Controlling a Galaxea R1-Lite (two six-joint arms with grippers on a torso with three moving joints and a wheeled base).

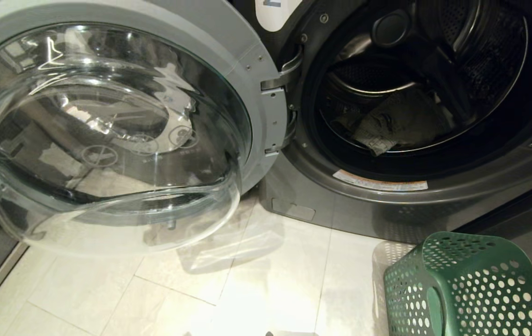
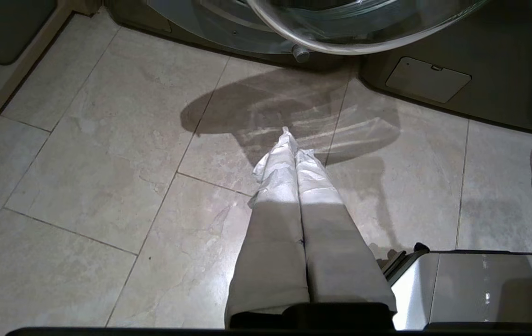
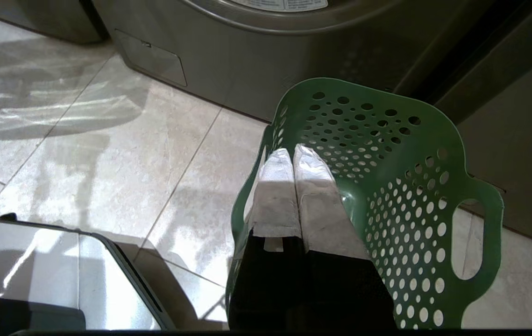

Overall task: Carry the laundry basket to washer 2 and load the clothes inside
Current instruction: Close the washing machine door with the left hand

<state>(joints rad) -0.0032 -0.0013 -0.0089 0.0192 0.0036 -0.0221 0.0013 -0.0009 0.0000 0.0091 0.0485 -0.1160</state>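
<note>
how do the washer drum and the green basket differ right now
The drum holds the patterned garment; the basket shows no clothes. The drum is dark perforated metal set inside the washer; the basket is green plastic standing on the tiled floor. Both have round-holed walls.

Washer 2 [image 1: 387, 205] stands at the back right, its door [image 1: 107, 135] swung wide open to the left and hanging over the floor [image 1: 228, 284]. The clothes [image 1: 396, 123] lie inside the drum, low down toward the front. The laundry basket [image 1: 471, 284] sits on the floor in front of the washer, to the right, just beside its base and below the opening.
</note>
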